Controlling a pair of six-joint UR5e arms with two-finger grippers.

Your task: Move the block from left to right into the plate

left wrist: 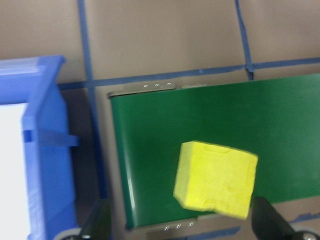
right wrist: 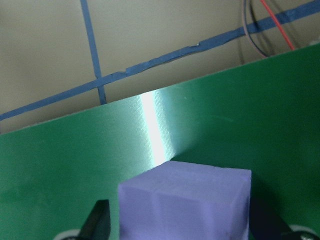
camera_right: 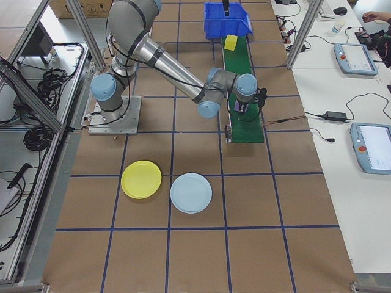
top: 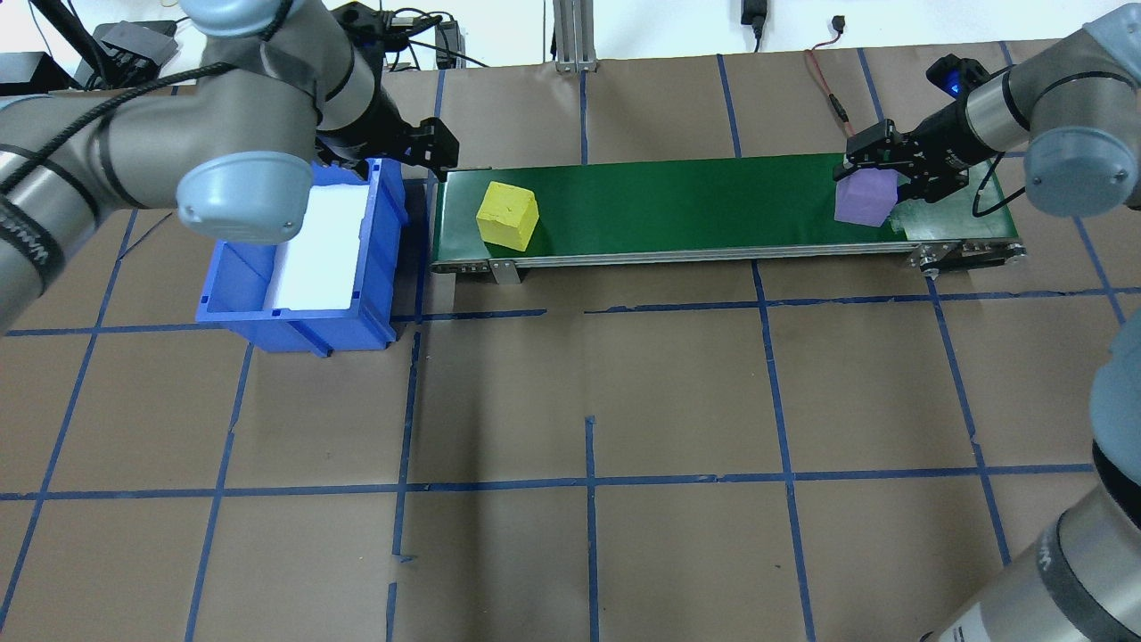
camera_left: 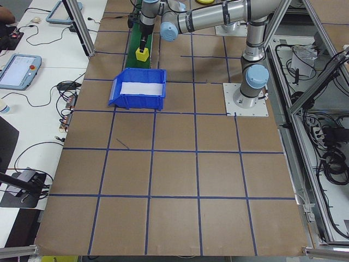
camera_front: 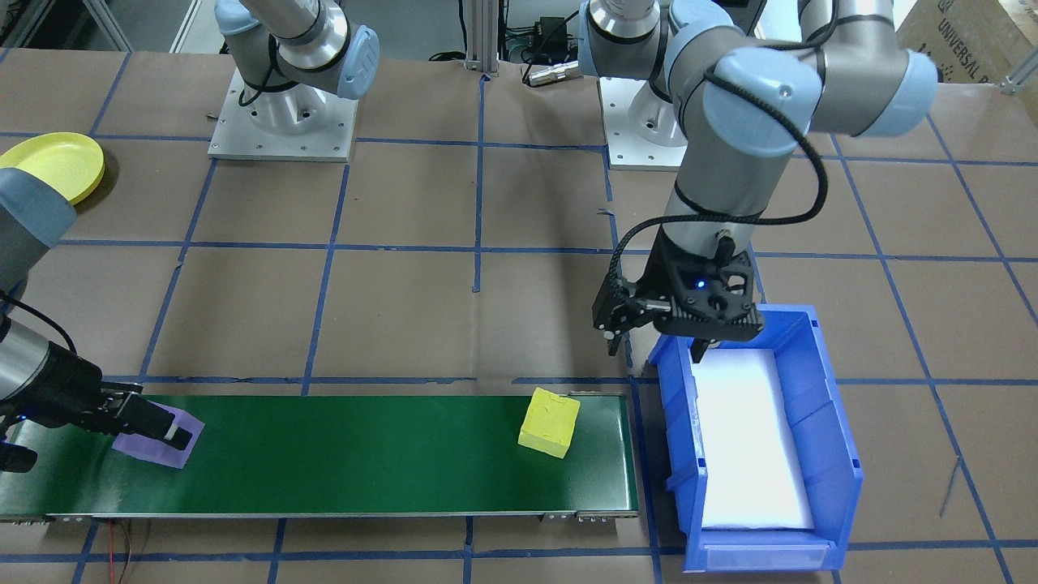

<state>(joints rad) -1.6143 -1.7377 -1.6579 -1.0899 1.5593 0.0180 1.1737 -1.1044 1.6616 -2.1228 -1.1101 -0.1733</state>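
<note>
A purple block [top: 863,198] rests at the right end of the green conveyor belt [top: 695,205]. My right gripper [top: 887,183] is open and straddles it, a finger on each side in the right wrist view [right wrist: 185,200]. A yellow block [top: 507,215] lies on the belt's left end. My left gripper [top: 428,152] hangs open and empty above the gap between that end and the blue bin; the yellow block [left wrist: 216,179] shows below its fingers. A yellow plate [camera_right: 141,179] and a light blue plate [camera_right: 191,193] lie on the table on the robot's right.
A blue bin [top: 294,325] with a white liner stands against the belt's left end. The yellow plate [camera_front: 53,162] sits near the right arm's base. Brown paper with blue tape lines covers the table. Cables run behind the belt.
</note>
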